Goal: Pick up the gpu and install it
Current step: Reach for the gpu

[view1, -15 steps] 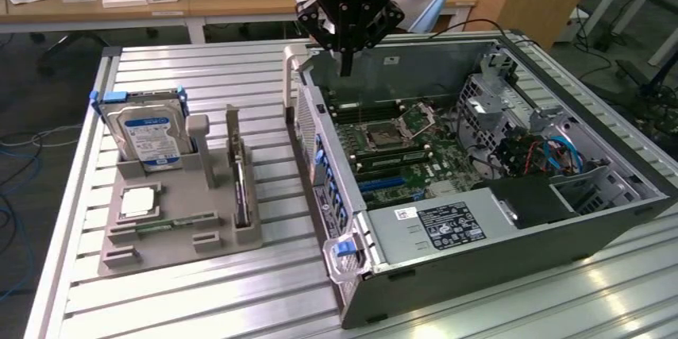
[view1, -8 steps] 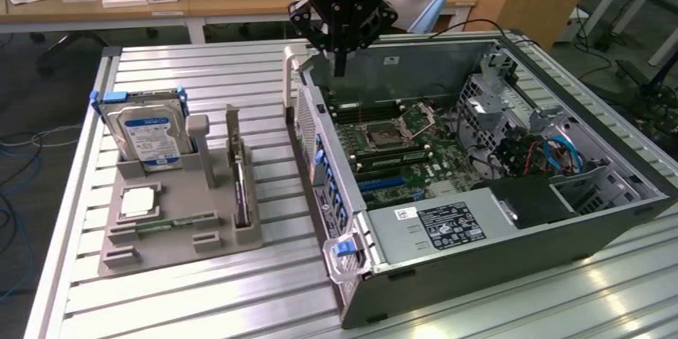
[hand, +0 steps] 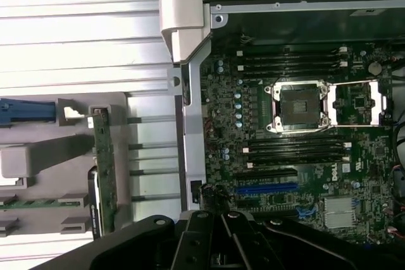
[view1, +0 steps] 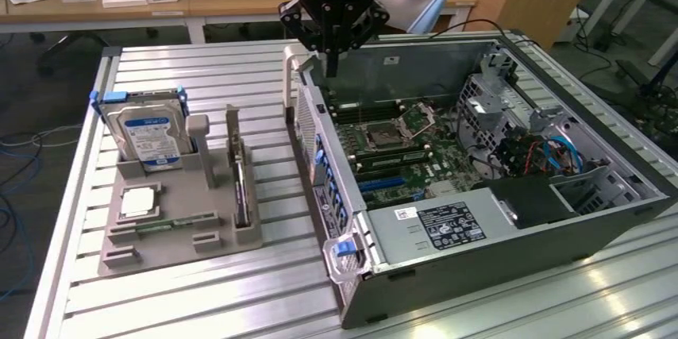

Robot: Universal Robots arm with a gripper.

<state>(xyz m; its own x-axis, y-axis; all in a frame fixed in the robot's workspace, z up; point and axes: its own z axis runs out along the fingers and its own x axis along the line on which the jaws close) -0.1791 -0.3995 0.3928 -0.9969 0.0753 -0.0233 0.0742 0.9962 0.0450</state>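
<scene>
Over the far corner of the open grey metal computer case (view1: 498, 256), the black gripper (view1: 330, 67) hangs with its two fingers pressed together, holding nothing. At about 8 o'clock from it in the exterior view, the gpu (view1: 241, 188), a thin flat dark card, stands on its edge in the smooth grey plastic holder (view1: 170, 248) on the shiny ribbed metal counter (view1: 212, 299). The wrist view shows the gpu (hand: 104, 162) as a green strip, and a green board with long black slots (hand: 285, 175) inside the case. The exterior view shows a silver hard drive with a blue and white label (view1: 148, 136) standing in the holder.
</scene>
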